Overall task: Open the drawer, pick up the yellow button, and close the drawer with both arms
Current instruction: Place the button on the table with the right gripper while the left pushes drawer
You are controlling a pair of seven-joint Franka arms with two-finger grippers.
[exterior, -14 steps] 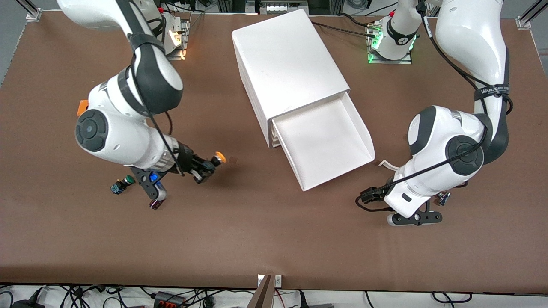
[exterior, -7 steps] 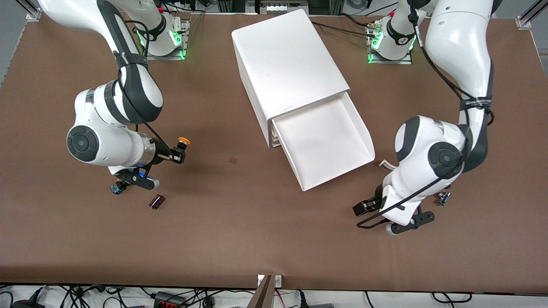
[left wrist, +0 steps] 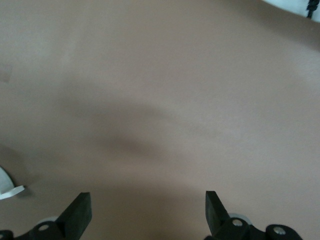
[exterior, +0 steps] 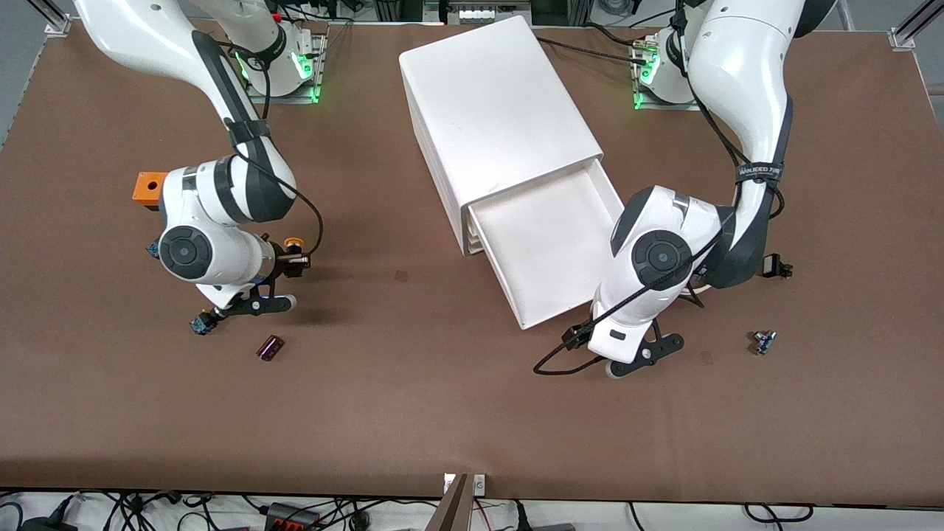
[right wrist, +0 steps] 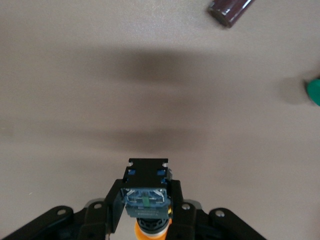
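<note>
Front view shows the drawer (exterior: pixel 560 247) open and emptied, the button (right wrist: pixel 148 200) pinched between the right gripper (exterior: pixel 295 259)'s closed fingers above the counter (exterior: pixel 442 413), and the left gripper (left wrist: pixel 147 212), fingers spread and empty, near the drawer front, so only closing appears left.

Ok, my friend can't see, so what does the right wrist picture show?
The right gripper has its jaws shut on the button, whose black-and-blue body faces the camera and whose orange cap peeks out underneath. It hangs over the bare brown table, with a small dark brown cylinder and a bit of something green at the picture's edges.
</note>
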